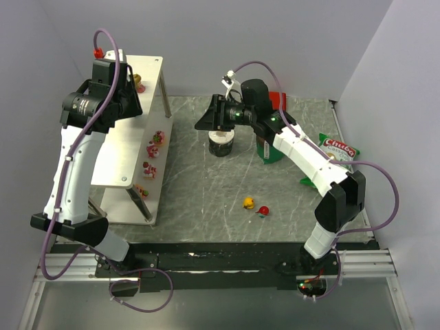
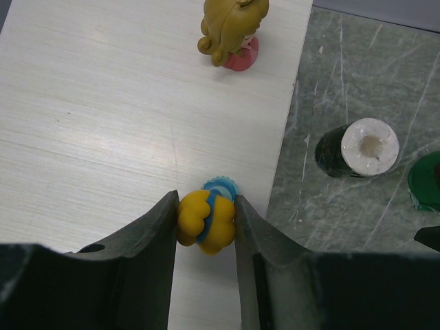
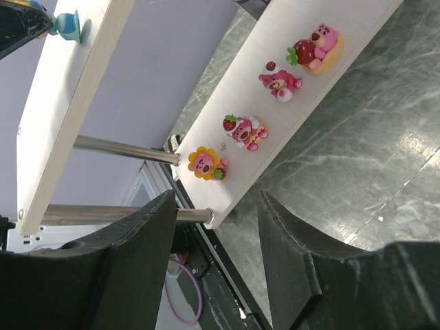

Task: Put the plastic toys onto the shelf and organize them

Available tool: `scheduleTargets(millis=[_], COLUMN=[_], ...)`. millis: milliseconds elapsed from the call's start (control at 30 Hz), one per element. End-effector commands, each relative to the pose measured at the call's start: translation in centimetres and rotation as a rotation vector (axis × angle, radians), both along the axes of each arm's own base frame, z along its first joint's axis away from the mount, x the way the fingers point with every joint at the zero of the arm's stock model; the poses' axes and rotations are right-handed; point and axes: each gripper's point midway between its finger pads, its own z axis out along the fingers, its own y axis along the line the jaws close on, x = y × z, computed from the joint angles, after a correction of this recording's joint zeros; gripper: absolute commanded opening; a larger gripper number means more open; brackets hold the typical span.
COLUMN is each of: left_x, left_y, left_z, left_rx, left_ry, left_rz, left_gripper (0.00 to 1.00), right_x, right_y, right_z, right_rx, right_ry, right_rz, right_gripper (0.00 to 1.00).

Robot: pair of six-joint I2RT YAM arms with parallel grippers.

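Note:
The white two-tier shelf [image 1: 113, 155] stands at the left. My left gripper [image 2: 206, 214] is over its top tier [image 2: 103, 124], shut on a yellow toy with a blue band [image 2: 206, 220]. A gold-haired figurine [image 2: 232, 31] stands farther along that tier. Several pink toys [image 1: 152, 157] stand in a row on the lower tier and also show in the right wrist view [image 3: 244, 130]. A yellow toy [image 1: 249, 203] and a red toy [image 1: 262, 210] lie on the table. My right gripper [image 3: 214, 206] is open and empty, held above the table centre [image 1: 206, 117].
A dark cup with a white top [image 1: 221, 143] stands under my right wrist. A green object [image 1: 269, 150] and a red block [image 1: 277, 100] lie to the right of it. A chip bag [image 1: 338, 150] is at the right. Grey walls enclose the table.

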Motion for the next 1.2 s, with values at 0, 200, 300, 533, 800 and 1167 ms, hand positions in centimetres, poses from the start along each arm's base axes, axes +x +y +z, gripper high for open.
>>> scheduleTargets(millis=[0, 200, 300, 533, 800, 1167], left_x=[-1.0, -3.4, -4.9, -5.9, -6.5, -7.4], left_y=[-0.7, -4.8, -6.7, -9.3, -11.6, -12.7], left_z=[1.5, 3.3, 3.2, 4.0, 4.2, 5.8], left_rx=[-0.032, -0.084, -0.095, -0.135, -0.190, -0.235], left_ry=[-0.033, -0.087, -0.085, -0.178, -0.231, -0.282], left_rz=[-0.062, -0.275, -0.371, -0.492, -0.574, -0.633], left_gripper=[0.05, 0.01, 0.01, 0.01, 0.01, 0.03], right_x=[-0.4, -0.8, -1.6, -4.4, -5.7, -5.7], right_y=[0.0, -0.2, -0.3, -0.2, 2.3, 4.8], right_z=[3.1, 4.7, 6.7, 10.6, 11.3, 9.3], right_rx=[0.048, 0.058, 0.088, 0.203, 0.223, 0.177], right_ry=[-0.072, -0.103, -0.126, -0.053, -0.015, 0.045], right_rz=[0.001, 0.014, 0.038, 0.103, 0.159, 0.171], right_gripper=[0.58, 0.60, 0.63, 0.68, 0.62, 0.38])
